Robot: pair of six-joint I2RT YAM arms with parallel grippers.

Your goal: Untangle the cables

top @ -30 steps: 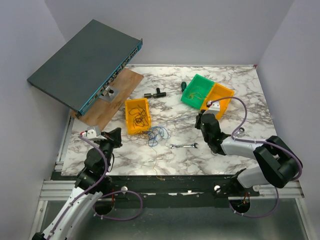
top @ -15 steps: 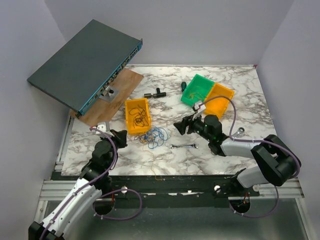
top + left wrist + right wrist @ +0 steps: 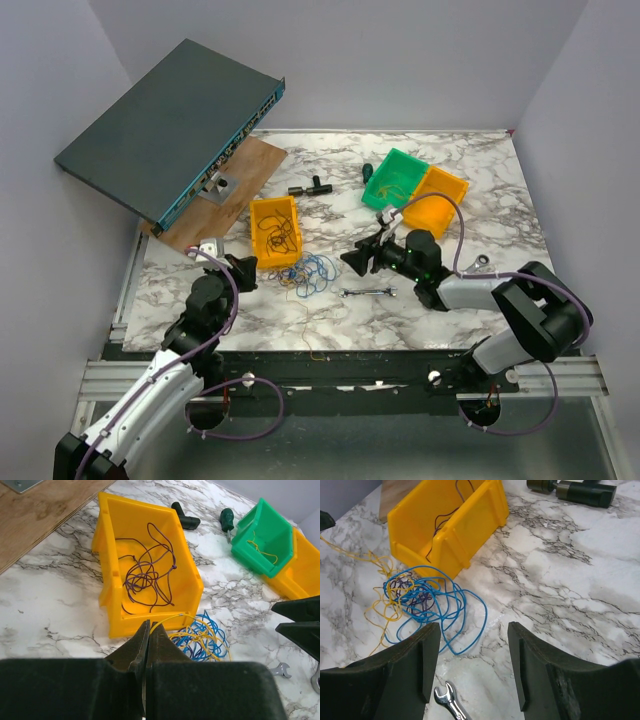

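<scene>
We see the left tool (image 3: 148, 630) clamped on a yellow strand of tangled hair-thin blue-and-yellow wire cables (image 3: 422, 600), the right tool (image 3: 472, 650) agape.

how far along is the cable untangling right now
Partly done. A purple wire lies alone in the yellow bin and a yellow wire in the green bin. In hand: the left gripper is shut, apparently on a yellow strand from the bunch; the right gripper is open, pointed at it. Left: blue, yellow and dark loops there are knotted together.
</scene>
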